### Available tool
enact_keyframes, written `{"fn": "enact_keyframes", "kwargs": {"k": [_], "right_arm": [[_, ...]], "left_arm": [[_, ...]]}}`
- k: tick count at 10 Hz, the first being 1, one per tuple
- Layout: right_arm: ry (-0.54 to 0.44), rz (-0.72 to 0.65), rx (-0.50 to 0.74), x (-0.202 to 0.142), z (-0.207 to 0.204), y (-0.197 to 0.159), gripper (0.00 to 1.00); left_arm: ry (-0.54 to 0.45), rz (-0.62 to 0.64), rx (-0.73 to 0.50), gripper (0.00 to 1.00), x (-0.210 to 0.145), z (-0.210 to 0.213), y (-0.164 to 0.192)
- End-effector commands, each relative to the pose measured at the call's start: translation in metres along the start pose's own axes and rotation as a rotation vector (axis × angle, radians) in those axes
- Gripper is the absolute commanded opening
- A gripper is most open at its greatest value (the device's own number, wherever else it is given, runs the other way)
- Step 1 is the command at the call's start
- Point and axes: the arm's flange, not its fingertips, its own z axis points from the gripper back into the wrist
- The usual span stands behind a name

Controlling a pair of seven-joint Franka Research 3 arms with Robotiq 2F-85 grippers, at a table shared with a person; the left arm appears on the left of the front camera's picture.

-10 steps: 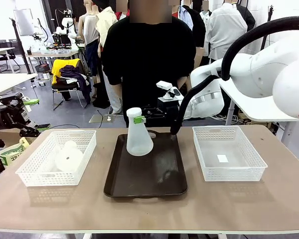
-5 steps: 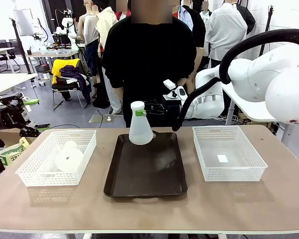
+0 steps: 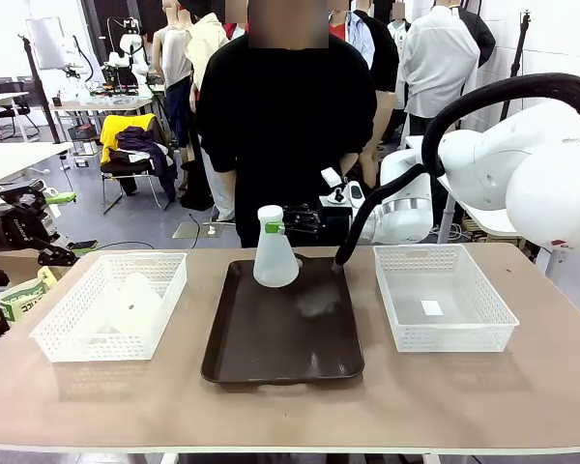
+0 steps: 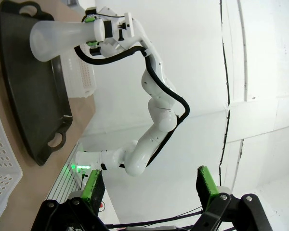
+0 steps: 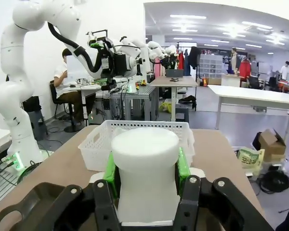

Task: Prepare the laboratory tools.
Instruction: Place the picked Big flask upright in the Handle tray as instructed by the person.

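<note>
Flask (image 3: pixel 275 256) is upright, long axis vertical, over the tray's (image 3: pixel 280 348) far end; can't tell if the base touches. Right gripper (image 3: pixel 272 227) reaches in sideways from the right and is clamped on the neck. Second flask (image 3: pixel 133 304) sits in the left basket (image 3: pixel 53 333), likely nearer the left gripper (image 4: pixel 150 187), which is wide open and empty.

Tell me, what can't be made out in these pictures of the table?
- Frosted-white conical flask in the left white lattice basket: front view, lattice wall veils it; its pose is unclear.
- White slip in the right white lattice basket: front view, too small to read.
- Wide base of the other frosted-white flask: right wrist view, hidden under its own neck and the right gripper.
</note>
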Motion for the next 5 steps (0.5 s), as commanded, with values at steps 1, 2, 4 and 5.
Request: {"fn": "enact_keyframes", "kwargs": {"k": [1, 2, 4, 5], "right_arm": [[-0.017, -0.012, -0.041, -0.005, 0.005, 0.002, 0.0], [-0.017, -0.03, -0.046, -0.011, 0.01, 0.004, 0.0], [-0.031, -0.055, -0.056, -0.019, 0.015, 0.009, 0.0], [-0.038, -0.062, -0.06, -0.02, 0.017, 0.01, 0.05]], "left_arm": [[0.003, -0.008, -0.005, 1.0, 0.0, 0.001, -0.002], [0.003, -0.008, -0.005, 1.0, 0.0, 0.001, -0.002], [0.003, -0.008, -0.005, 1.0, 0.0, 0.001, -0.002], [0.003, -0.008, -0.005, 1.0, 0.0, 0.001, -0.002]]}}
